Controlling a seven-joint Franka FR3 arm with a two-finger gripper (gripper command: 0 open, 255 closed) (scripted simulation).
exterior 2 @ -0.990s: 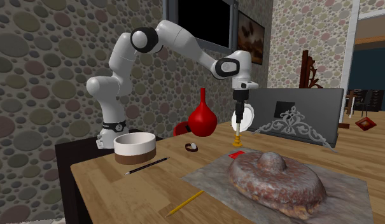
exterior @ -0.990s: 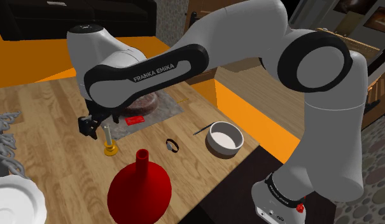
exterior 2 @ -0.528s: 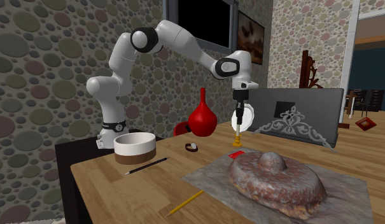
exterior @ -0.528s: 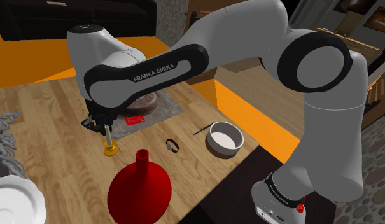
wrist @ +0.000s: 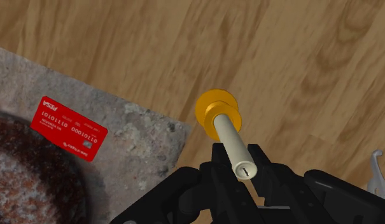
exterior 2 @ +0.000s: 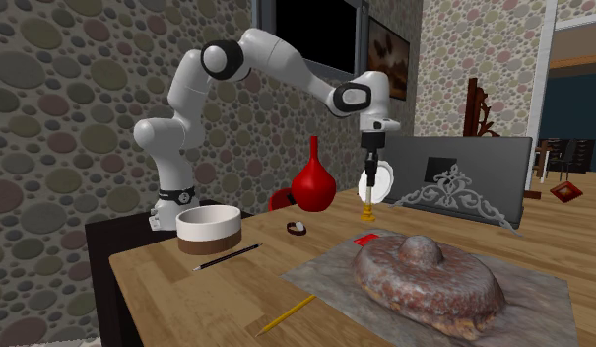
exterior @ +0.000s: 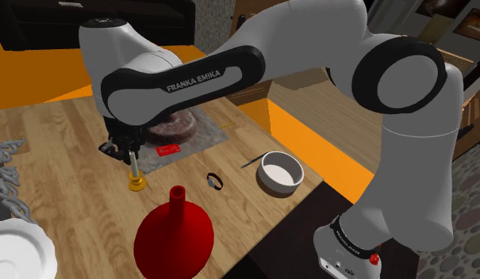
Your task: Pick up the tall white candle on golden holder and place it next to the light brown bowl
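Note:
A cream candle (exterior: 134, 169) stands upright on a golden holder (exterior: 136, 186). My black gripper (exterior: 128, 150) is shut on the candle's upper end, and the holder hangs just above the wooden table (exterior: 63, 174). In the second exterior view the candle (exterior 2: 366, 193) and holder (exterior 2: 366, 211) hang below the gripper (exterior 2: 367, 160). In the wrist view both fingers of the gripper (wrist: 239, 169) clasp the candle (wrist: 229, 136) near its top. The bowl (exterior: 279, 172), white inside, sits near the table's edge at the shoulder view's right. It has a brown band in the second exterior view (exterior 2: 209, 228).
A red vase (exterior: 174, 234) stands close to the candle. A grey mat (wrist: 143, 137) carries a red card (wrist: 69, 128) and a mottled brown lump (exterior 2: 429, 276). A wristwatch, a pen (exterior 2: 227, 257), a pencil (exterior 2: 286, 313) and a white plate (exterior: 16, 250) also lie on the table.
The fingers have shut on the candle's top. The arm has then risen a little, lifting candle and holder slightly off the table.

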